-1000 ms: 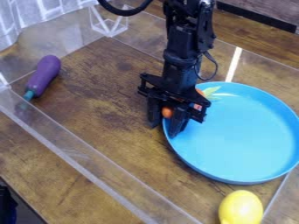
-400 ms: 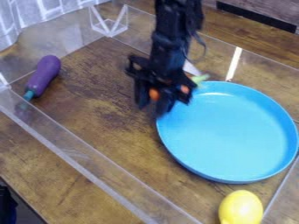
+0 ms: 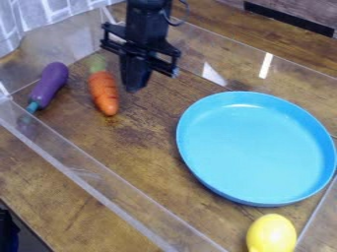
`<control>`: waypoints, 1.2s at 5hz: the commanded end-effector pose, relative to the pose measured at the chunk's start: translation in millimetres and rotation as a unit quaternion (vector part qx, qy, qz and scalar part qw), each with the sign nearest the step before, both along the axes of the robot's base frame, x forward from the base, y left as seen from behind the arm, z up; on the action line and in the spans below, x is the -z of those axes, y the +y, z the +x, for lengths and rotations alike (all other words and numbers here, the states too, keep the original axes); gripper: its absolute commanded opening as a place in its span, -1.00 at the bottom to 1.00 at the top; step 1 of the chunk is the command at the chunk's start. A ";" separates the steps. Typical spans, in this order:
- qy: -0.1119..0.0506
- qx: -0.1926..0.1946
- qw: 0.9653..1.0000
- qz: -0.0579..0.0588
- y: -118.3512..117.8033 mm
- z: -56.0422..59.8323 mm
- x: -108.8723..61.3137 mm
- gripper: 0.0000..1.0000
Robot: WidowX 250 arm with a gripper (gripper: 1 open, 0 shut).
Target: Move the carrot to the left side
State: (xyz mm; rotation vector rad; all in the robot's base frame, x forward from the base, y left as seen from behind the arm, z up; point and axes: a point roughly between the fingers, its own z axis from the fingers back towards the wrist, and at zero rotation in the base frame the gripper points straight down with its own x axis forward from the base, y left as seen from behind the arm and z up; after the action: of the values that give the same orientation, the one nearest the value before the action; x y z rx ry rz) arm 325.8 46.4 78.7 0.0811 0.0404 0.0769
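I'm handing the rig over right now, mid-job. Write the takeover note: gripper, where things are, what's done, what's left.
Gripper: shut per its reading, pointing down; it does not grip the carrot.
Carrot: off the blue plate, at the gripper's left side, just right of the eggplant.
Lemon: near edge, right, untouched.
Done: carrot is now on the left side.
Left: pull the arm clear.

The black arm reaches down from the top edge, its wrist upright and the claw (image 3: 133,81) pointing straight down. The claw's jaws are drawn together and hang above the table.
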 end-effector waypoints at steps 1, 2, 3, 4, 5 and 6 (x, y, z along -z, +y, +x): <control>-0.017 -0.005 1.000 0.009 16.5 3.6 -4.2 -1.00; -0.010 -0.007 1.000 0.013 23.7 7.6 7.2 -1.00; -0.007 0.001 1.000 0.017 22.2 8.1 19.2 -1.00; -0.003 0.004 1.000 0.020 22.3 8.9 28.9 -1.00; 0.002 0.010 1.000 0.023 21.8 10.1 42.4 -1.00; 0.007 0.016 1.000 0.026 20.6 11.6 46.4 -1.00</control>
State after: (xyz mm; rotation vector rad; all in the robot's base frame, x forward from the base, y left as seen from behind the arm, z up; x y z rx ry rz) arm 330.9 68.8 21.7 0.1272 0.0904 0.0544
